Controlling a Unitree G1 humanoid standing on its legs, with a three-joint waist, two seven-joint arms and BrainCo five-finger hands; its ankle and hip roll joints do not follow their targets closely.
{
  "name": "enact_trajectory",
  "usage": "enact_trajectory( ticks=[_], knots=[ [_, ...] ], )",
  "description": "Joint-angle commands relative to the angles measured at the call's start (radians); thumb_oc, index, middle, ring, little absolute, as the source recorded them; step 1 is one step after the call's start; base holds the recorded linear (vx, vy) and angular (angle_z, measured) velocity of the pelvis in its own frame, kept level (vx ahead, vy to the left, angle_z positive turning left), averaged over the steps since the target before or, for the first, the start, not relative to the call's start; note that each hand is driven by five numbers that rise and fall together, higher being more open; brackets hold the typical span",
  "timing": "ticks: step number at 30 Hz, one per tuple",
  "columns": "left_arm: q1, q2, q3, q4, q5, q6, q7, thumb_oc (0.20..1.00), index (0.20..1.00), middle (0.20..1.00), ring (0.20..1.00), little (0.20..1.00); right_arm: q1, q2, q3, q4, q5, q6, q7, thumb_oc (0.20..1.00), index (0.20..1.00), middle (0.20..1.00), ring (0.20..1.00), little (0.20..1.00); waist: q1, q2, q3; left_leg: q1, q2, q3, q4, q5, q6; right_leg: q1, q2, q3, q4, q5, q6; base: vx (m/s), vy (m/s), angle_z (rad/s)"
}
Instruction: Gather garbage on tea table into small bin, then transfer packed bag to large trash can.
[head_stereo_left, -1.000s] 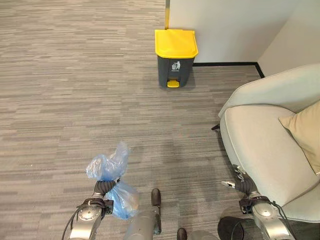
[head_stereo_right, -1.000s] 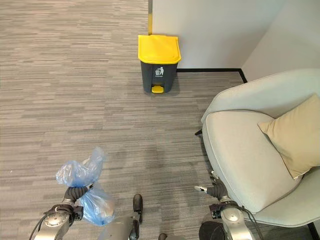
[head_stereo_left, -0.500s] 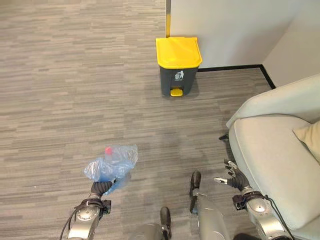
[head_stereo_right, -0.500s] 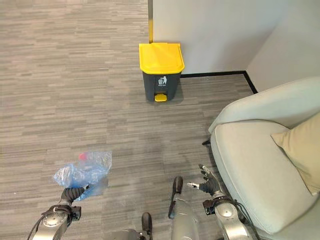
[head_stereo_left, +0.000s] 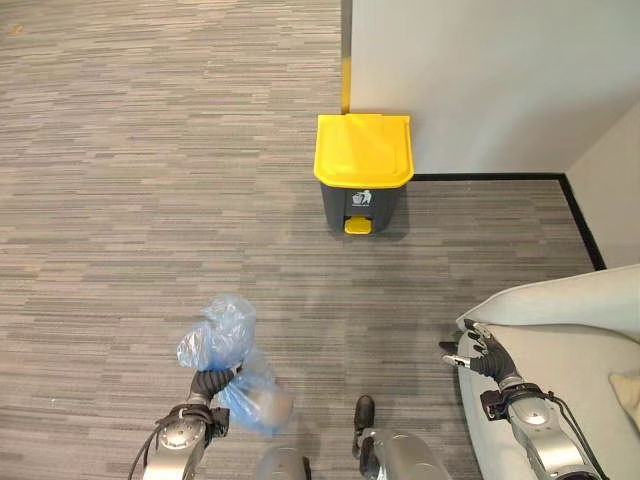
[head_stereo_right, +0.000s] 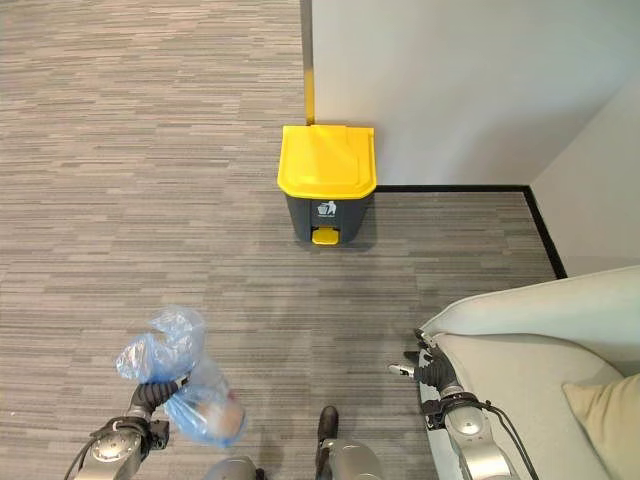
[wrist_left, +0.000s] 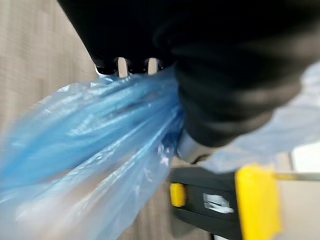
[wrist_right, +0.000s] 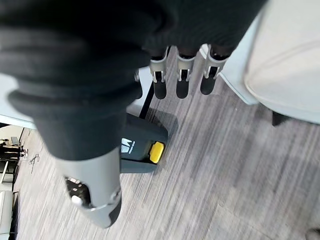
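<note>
A blue plastic garbage bag (head_stereo_left: 226, 352), tied and full, hangs from my left hand (head_stereo_left: 208, 383) low at the left. That hand's fingers are curled round the bag's gathered neck (wrist_left: 150, 107). A large grey trash can (head_stereo_left: 363, 172) with a shut yellow lid and a yellow pedal stands on the carpet ahead, against the wall corner. It also shows past the bag (wrist_left: 227, 202) and past my right hand's fingers (wrist_right: 180, 80). My right hand (head_stereo_left: 482, 350) hangs low at the right with relaxed fingers, holding nothing, beside the armchair's edge.
A pale armchair (head_stereo_left: 575, 335) with a tan cushion (head_stereo_right: 603, 412) fills the lower right. A white wall (head_stereo_left: 480, 80) with a black skirting runs behind the can. Grey striped carpet (head_stereo_left: 150, 200) lies open to the left and ahead.
The camera has moved: the trash can sits lower, the armchair further right. The blue bag, swung out half a second ago, now hangs down under my left hand.
</note>
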Motion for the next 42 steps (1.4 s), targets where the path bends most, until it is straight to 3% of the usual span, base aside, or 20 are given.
enact_trajectory(
  ticks=[1,3,4,5,9,10,14,17,21,24,26,27,28,31,34,37,42],
  knots=[
    [-0.012,0.040,0.017,-0.024,-0.026,-0.052,0.006,0.200,0.200,0.200,0.200,0.200,0.007,-0.036,-0.035,-0.007,0.039,-0.039,-0.021,1.000,1.000,1.000,1.000,1.000,0.003,0.035,-0.006,-0.032,0.065,0.031,-0.093,0.138,-0.025,-0.017,-0.071,-0.012,0.066,-0.100,0.172,0.30,0.032,-0.72],
    [-0.015,0.041,0.017,-0.020,-0.019,-0.051,0.012,0.200,0.200,0.200,0.200,0.200,0.007,-0.023,-0.038,0.018,0.035,-0.037,-0.037,1.000,1.000,1.000,1.000,1.000,0.030,0.043,-0.002,-0.093,0.091,0.090,-0.206,0.270,-0.055,0.070,-0.053,-0.014,0.027,-0.118,0.178,0.38,0.078,-0.52],
    [-0.015,0.041,0.017,-0.020,-0.019,-0.050,0.012,0.200,0.200,0.200,0.200,0.200,0.007,-0.023,-0.038,0.018,0.035,-0.037,-0.037,1.000,1.000,1.000,1.000,1.000,0.031,0.042,-0.001,-0.090,0.090,0.091,-0.209,0.272,-0.055,0.072,-0.054,-0.014,0.026,-0.117,0.179,0.52,0.236,-0.43],
    [-0.002,0.042,0.024,-0.033,-0.017,-0.049,0.006,0.200,0.200,0.200,0.200,0.200,0.013,-0.012,-0.042,0.031,0.017,-0.029,-0.031,1.000,1.000,1.000,1.000,1.000,0.039,0.044,-0.020,-0.079,0.105,0.135,-0.217,0.267,-0.052,0.125,-0.065,-0.002,0.026,-0.138,0.193,0.56,0.337,-0.56],
    [0.018,0.053,0.041,-0.039,-0.006,-0.044,0.006,0.200,0.200,0.200,0.200,0.200,0.004,0.020,-0.034,0.041,-0.001,-0.012,-0.018,1.000,1.000,1.000,1.000,1.000,0.051,0.018,-0.054,-0.032,0.065,0.142,-0.168,0.186,-0.001,0.144,-0.142,0.033,0.075,-0.118,0.242,0.48,0.373,-0.47],
    [0.014,0.065,0.047,-0.037,-0.007,-0.043,0.008,0.200,0.200,0.200,0.200,0.200,-0.002,0.030,-0.032,0.059,0.005,-0.011,-0.016,1.000,1.000,1.000,1.000,1.000,0.053,0.012,-0.059,-0.016,0.038,0.137,-0.158,0.149,0.028,0.118,-0.158,0.060,0.150,-0.094,0.253,0.26,0.232,-0.06],
    [-0.008,0.082,0.055,-0.041,-0.015,-0.044,0.021,0.200,0.200,0.200,0.200,0.200,-0.020,0.041,-0.030,0.077,0.026,-0.009,-0.019,1.000,1.000,1.000,1.000,1.000,0.047,0.024,-0.050,0.044,0.013,0.131,-0.181,0.114,0.057,0.002,-0.151,0.073,0.246,-0.040,0.246,0.20,0.153,0.08],
    [-0.019,0.086,0.057,-0.037,-0.028,-0.048,0.028,0.200,0.200,0.200,0.200,0.200,-0.035,0.037,-0.031,0.073,0.046,-0.008,-0.020,1.000,1.000,1.000,1.000,1.000,0.026,0.045,-0.020,0.109,0.005,0.122,-0.215,0.092,0.062,-0.112,-0.137,0.033,0.234,-0.027,0.233,0.20,0.059,-0.08],
    [-0.029,0.073,0.050,-0.019,-0.035,-0.049,0.028,0.200,0.200,0.200,0.200,0.200,-0.028,0.036,-0.028,0.072,0.053,-0.008,-0.021,1.000,1.000,1.000,1.000,1.000,-0.011,0.044,0.010,0.181,-0.016,0.082,-0.224,0.058,0.056,-0.201,-0.121,0.017,0.123,0.019,0.245,0.25,-0.055,0.04],
    [-0.027,0.070,0.045,-0.023,-0.032,-0.052,0.021,0.200,0.200,0.200,0.200,0.200,-0.013,0.032,-0.030,0.071,0.052,-0.010,-0.021,1.000,1.000,1.000,1.000,1.000,-0.025,0.041,0.011,0.206,-0.019,0.050,-0.216,0.034,0.044,-0.194,-0.117,0.030,0.109,0.016,0.253,0.30,-0.185,0.46],
    [-0.001,0.059,0.041,-0.031,-0.024,-0.043,0.002,0.200,0.200,0.200,0.200,0.200,0.015,0.024,-0.043,0.072,0.054,-0.013,-0.019,1.000,1.000,1.000,1.000,1.000,-0.027,0.042,-0.014,0.224,-0.002,0.034,-0.178,0.003,0.015,-0.146,-0.106,0.024,0.101,0.010,0.224,0.39,-0.279,0.62],
    [-0.001,0.059,0.042,-0.031,-0.024,-0.043,0.002,0.200,0.200,0.200,0.200,0.200,0.015,0.025,-0.043,0.072,0.054,-0.013,-0.019,1.000,1.000,1.000,1.000,1.000,-0.029,0.040,-0.017,0.220,-0.005,0.032,-0.179,0.007,0.015,-0.149,-0.108,0.024,0.097,0.014,0.224,0.21,-0.197,0.99],
    [0.002,0.057,0.043,-0.031,-0.025,-0.038,0.000,0.200,0.200,0.200,0.200,0.200,0.026,0.023,-0.052,0.071,0.059,-0.019,-0.020,1.000,1.000,1.000,1.000,1.000,-0.034,0.044,-0.021,0.227,0.022,0.033,-0.156,0.020,-0.013,-0.134,-0.097,0.018,0.095,0.003,0.215,0.21,-0.218,0.88],
    [0.000,0.048,0.034,-0.024,-0.027,-0.036,-0.007,0.200,0.200,0.200,0.200,0.200,0.033,0.007,-0.059,0.070,0.065,-0.019,-0.025,1.000,1.000,1.000,1.000,1.000,-0.042,0.045,-0.035,0.184,0.063,0.027,-0.044,0.078,-0.036,-0.086,-0.076,-0.005,0.065,-0.022,0.183,0.21,-0.193,0.39],
    [-0.009,0.045,0.028,-0.018,-0.032,-0.036,-0.002,0.200,0.200,0.200,0.200,0.200,0.036,0.000,-0.059,0.073,0.070,-0.017,-0.028,1.000,1.000,1.000,1.000,1.000,-0.040,0.041,-0.031,0.148,0.071,0.012,-0.018,0.101,-0.037,-0.064,-0.069,-0.004,0.057,-0.041,0.172,0.09,-0.056,0.07],
    [-0.020,0.043,0.021,-0.013,-0.033,-0.037,0.000,0.200,0.200,0.200,0.200,0.200,0.034,-0.010,-0.069,0.082,0.077,-0.019,-0.034,1.000,1.000,1.000,1.000,1.000,-0.042,0.027,-0.031,0.104,0.089,0.020,-0.099,0.091,-0.038,-0.041,-0.085,0.002,0.045,-0.053,0.179,0.10,0.041,-0.01],
    [-0.020,0.040,0.014,-0.015,-0.036,-0.039,0.005,0.200,0.200,0.200,0.200,0.200,0.042,-0.012,-0.078,0.101,0.077,-0.019,-0.044,1.000,1.000,1.000,1.000,1.000,-0.034,0.045,-0.027,0.069,0.162,0.026,-0.224,0.202,-0.074,-0.009,-0.107,0.005,0.040,-0.064,0.197,0.05,0.169,-0.08]
  ],
)
